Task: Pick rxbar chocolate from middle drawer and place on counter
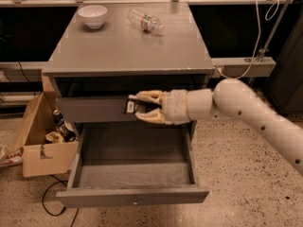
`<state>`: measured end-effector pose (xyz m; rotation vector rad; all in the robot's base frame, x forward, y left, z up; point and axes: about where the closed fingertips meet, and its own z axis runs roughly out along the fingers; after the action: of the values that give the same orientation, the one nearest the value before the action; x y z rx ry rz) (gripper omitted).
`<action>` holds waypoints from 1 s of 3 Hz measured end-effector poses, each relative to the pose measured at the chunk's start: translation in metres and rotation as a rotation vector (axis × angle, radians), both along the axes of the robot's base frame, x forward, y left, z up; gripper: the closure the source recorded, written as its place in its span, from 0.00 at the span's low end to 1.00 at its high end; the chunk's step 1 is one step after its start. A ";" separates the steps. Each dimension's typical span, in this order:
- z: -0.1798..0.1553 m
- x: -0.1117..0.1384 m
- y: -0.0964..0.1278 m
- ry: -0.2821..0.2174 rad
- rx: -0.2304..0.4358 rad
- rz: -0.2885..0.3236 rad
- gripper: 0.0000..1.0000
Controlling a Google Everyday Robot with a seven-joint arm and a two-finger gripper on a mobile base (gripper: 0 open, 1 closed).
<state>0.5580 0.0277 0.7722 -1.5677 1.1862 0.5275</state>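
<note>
My gripper [142, 106] is shut on the rxbar chocolate [131, 104], a small black bar with pale label patches. I hold it in the air in front of the upper drawer's face, above the open middle drawer [132, 167]. That drawer is pulled out and its grey inside shows nothing in it. The counter [128, 44] is the grey cabinet top just above my gripper. My white arm reaches in from the right.
A white bowl [92, 16] and a clear plastic bottle [145, 20] lying on its side sit at the back of the counter. An open cardboard box [40, 138] with clutter stands on the floor to the left of the cabinet. A cable lies on the floor.
</note>
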 end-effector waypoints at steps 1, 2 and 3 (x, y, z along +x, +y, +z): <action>0.084 0.012 -0.005 -0.091 -0.025 -0.062 1.00; 0.084 0.012 -0.005 -0.091 -0.025 -0.062 1.00; 0.092 0.027 -0.006 -0.104 -0.032 -0.107 1.00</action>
<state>0.5846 0.0219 0.8641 -1.5306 1.1965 0.3544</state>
